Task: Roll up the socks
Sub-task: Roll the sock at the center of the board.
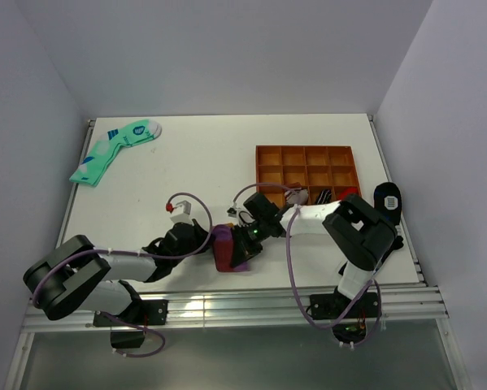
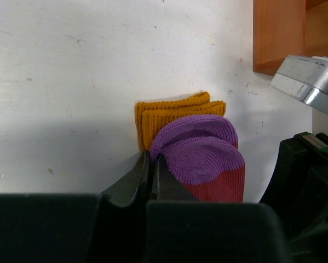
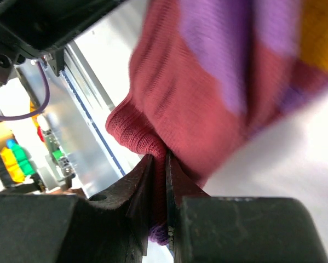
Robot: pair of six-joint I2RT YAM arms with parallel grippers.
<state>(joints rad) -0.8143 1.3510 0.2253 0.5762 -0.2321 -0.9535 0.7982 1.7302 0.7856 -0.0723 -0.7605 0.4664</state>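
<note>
The socks (image 1: 227, 250) lie as a folded maroon bundle with purple toes near the table's front edge, between both grippers. In the left wrist view the socks (image 2: 202, 159) show purple toes on top and the orange-mustard cuff behind. My left gripper (image 1: 209, 242) is at the bundle's left edge; its jaws (image 2: 151, 156) are closed with the tips at the seam between cuff and toe, seemingly pinching a thin layer. My right gripper (image 1: 245, 241) is at the bundle's right side, and it (image 3: 159, 159) is shut on a maroon fold of the socks (image 3: 196, 82).
An orange wooden compartment tray (image 1: 306, 166) stands behind the right arm; its corner (image 2: 278, 33) shows in the left wrist view. Mint-green socks (image 1: 113, 150) lie at the far left. A black sock with a white patch (image 1: 387, 199) lies at the right edge. The metal front rail (image 1: 227, 305) is close.
</note>
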